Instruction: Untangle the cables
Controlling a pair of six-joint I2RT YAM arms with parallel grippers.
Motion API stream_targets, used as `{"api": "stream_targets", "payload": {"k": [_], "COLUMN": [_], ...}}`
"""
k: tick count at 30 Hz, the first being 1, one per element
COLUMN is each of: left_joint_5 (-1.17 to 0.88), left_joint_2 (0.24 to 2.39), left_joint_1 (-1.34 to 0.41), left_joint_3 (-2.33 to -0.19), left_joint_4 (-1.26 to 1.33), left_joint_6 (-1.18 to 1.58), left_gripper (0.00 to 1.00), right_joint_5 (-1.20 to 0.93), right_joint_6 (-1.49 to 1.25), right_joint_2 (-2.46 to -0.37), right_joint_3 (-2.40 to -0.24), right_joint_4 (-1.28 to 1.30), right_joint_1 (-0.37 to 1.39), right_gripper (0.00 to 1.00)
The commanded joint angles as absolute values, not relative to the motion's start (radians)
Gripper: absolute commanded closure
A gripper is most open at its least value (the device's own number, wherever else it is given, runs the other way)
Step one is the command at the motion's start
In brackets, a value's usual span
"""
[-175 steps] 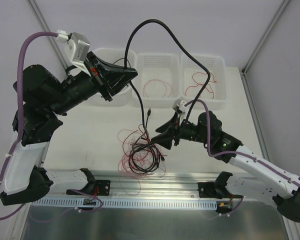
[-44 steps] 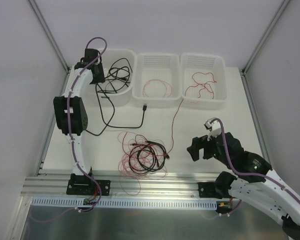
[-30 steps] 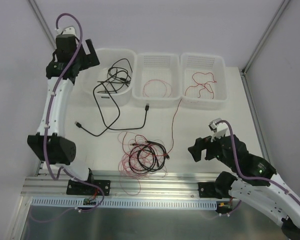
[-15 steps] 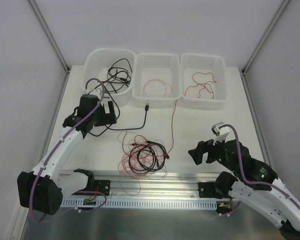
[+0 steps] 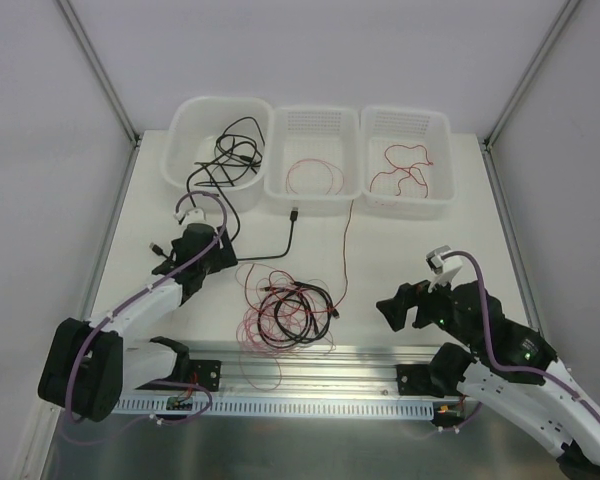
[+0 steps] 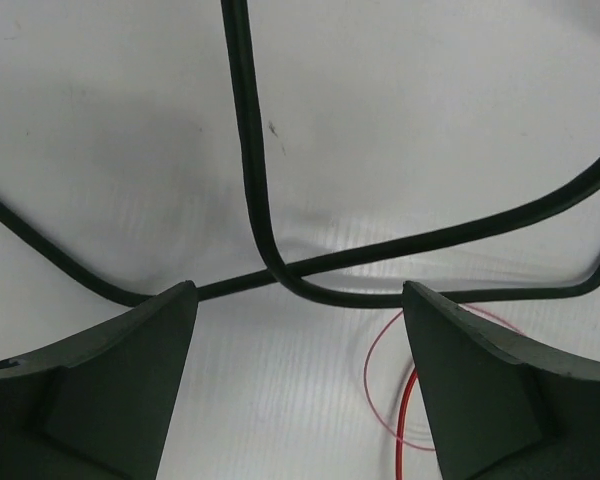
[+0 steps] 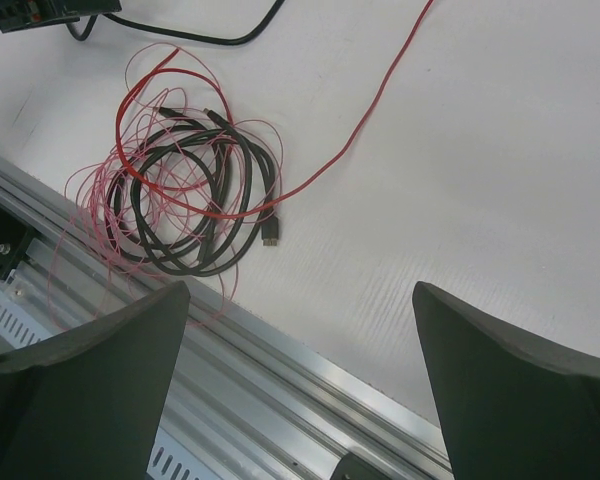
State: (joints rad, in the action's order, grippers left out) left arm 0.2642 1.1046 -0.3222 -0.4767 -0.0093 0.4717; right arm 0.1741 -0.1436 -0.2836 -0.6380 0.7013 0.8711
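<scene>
Cables (image 5: 290, 315) of thin black, red and fine pinkish wire are lying knotted at the lower centre of the overhead view, while the left gripper (image 6: 300, 292) is hovering with fingers spread over 2 crossing strands of thin black cable (image 6: 248, 180) and the right gripper (image 5: 404, 303) is hovering spread wide and empty at lower right.

White table (image 5: 430, 250), pale grey walls (image 5: 380, 50), aluminium rail (image 5: 360, 370) along near edge, even light.

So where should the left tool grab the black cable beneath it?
Probably the black cable on its single strand beyond the self-crossing, from straight above, left tool spanning it: it lies flat on the table there, clear of the red wire.
</scene>
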Motion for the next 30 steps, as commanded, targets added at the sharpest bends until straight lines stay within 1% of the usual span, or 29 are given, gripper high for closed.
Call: {"api": "stream_targets", "payload": {"k": [1,3,5,11,15,16,18,19,21,22,23,27,30], "left_joint_5": [0.333,0.337,0.341,0.319,0.319,0.316,0.316,0.314,0.314,0.314,0.321,0.331,0.316], "left_joint_2": [1.137,1.15,1.169,1.256,1.296,1.302,1.305,1.301,1.281,1.273,1.261,1.236,1.172], "left_joint_1": [-0.337,-0.336,-0.337,-0.337,-0.337,-0.337,-0.339,-0.339,-0.339,-0.339,-0.339,-0.337,-0.339], "left_joint_3": [-0.469,-0.453,-0.446,-0.459,-0.46,-0.46,-0.465,-0.465,-0.469,-0.471,-0.477,-0.492,-0.52], "left_joint_4": [0.169,0.231,0.274,0.281,0.281,0.282,0.281,0.281,0.279,0.278,0.273,0.258,0.21], "left_joint_6": [0.46,0.443,0.43,0.452,0.482,0.485,0.486,0.485,0.474,0.468,0.456,0.425,0.414], "left_gripper": [0.16,0.21,0.22,0.27,0.45,0.58,0.71,0.83,0.89,0.96,0.99,1.0,1.0], "right_joint_5": [0.172,0.173,0.175,0.175,0.175,0.173,0.173,0.175,0.173,0.175,0.175,0.17,0.169], "right_joint_6": [-0.161,-0.164,-0.163,-0.163,-0.161,-0.16,-0.16,-0.158,-0.156,-0.155,-0.156,-0.155,-0.152], "right_joint_2": [-0.27,-0.268,-0.27,-0.285,-0.288,-0.29,-0.298,-0.298,-0.299,-0.299,-0.299,-0.305,-0.308], "right_joint_3": [-0.627,-0.627,-0.626,-0.627,-0.629,-0.632,-0.635,-0.64,-0.643,-0.644,-0.643,-0.643,-0.65], "right_joint_4": [0.686,0.686,0.686,0.684,0.689,0.695,0.701,0.704,0.706,0.704,0.704,0.696,0.701], "right_joint_1": [0.874,0.876,0.876,0.876,0.874,0.874,0.874,0.876,0.876,0.874,0.876,0.874,0.876], "right_gripper": [0.0,0.0,0.01,0.0,0.0,0.0,0.0,0.0,0.0,0.0,0.0,0.0,0.01]}}
